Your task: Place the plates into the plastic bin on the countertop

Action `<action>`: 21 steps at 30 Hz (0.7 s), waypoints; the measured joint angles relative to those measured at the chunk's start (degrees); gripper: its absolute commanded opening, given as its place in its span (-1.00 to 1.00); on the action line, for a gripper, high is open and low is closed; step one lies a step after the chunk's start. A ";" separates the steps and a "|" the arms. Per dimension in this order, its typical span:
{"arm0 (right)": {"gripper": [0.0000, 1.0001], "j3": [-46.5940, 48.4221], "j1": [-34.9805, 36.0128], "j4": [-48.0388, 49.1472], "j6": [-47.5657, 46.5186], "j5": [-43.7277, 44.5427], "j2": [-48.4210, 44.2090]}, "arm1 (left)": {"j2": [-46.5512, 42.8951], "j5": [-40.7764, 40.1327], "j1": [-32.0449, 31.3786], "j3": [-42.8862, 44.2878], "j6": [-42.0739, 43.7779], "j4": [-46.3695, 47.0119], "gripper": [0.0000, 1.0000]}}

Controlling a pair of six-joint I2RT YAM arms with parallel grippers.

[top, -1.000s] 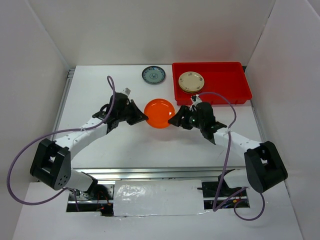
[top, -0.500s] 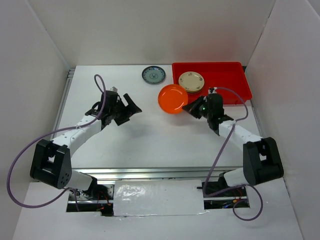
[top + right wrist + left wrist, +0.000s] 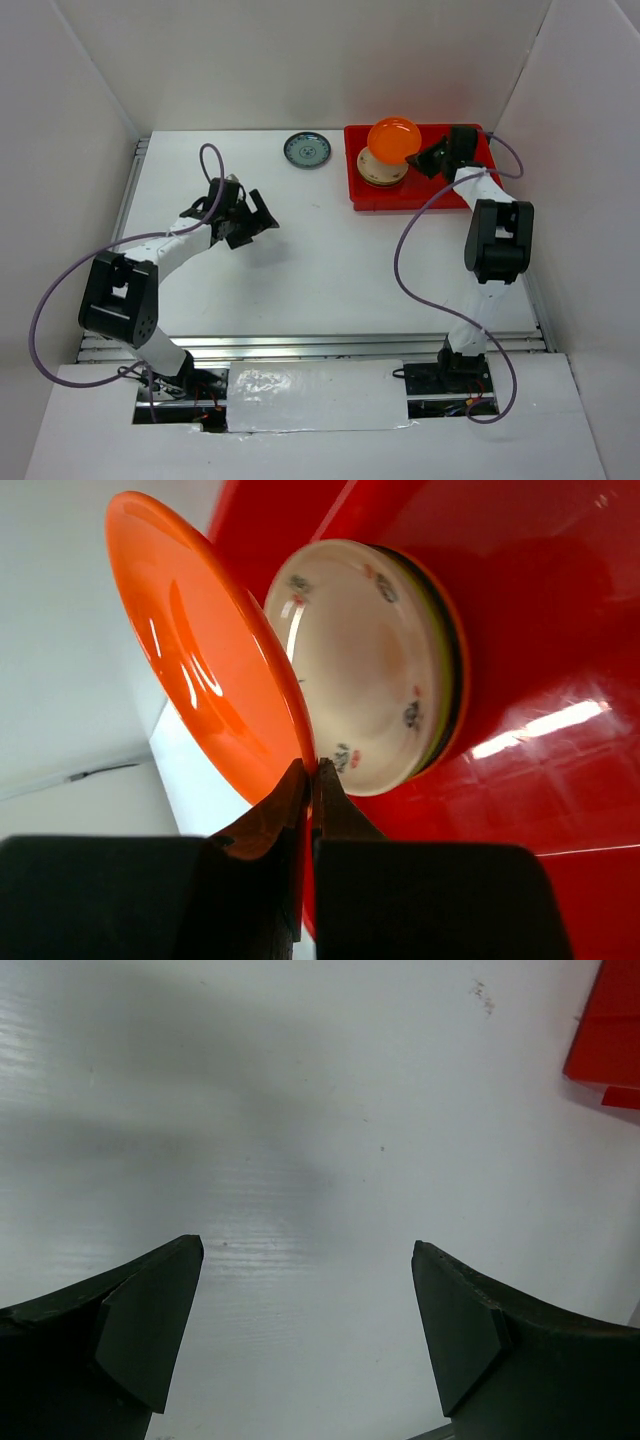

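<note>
— What sits at the left of the frame?
— The left jaws, spread wide and empty, over the white table (image 3: 330,270). A grey-blue patterned round plate (image 3: 307,150) lies upper centre.
— And upper right?
— The right jaws pinch the rim of a glossy orange round plate (image 3: 394,138), tilted above the cream-topped plate stack (image 3: 380,170) inside the shallow red plastic bin (image 3: 425,193).

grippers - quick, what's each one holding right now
Left gripper: open, holding nothing.
Right gripper: shut on the rim of the orange plate, over the red bin.
</note>
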 measured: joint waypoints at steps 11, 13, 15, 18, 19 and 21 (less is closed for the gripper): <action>1.00 9.79 0.57 -6.43 -2.25 -3.52 5.75 | 2.27 3.93 5.44 -0.46 3.41 4.44 0.99; 1.00 10.36 0.72 -6.14 -2.75 -3.61 5.49 | 2.84 4.35 5.55 -0.44 3.74 4.92 0.99; 1.00 9.99 0.81 -6.12 -2.91 -3.56 4.76 | 3.41 5.42 5.90 -0.44 4.37 5.51 0.99; 1.00 5.25 0.79 -6.01 -3.08 -2.82 0.26 | 5.05 7.76 7.34 0.24 4.35 7.17 0.99; 1.00 2.75 0.79 -6.05 -3.17 -2.62 -2.27 | 6.23 8.44 7.76 1.16 4.15 7.96 0.99; 1.00 -4.42 0.76 -4.74 -3.23 -2.45 -10.21 | 9.16 9.53 8.46 3.72 2.93 10.49 0.99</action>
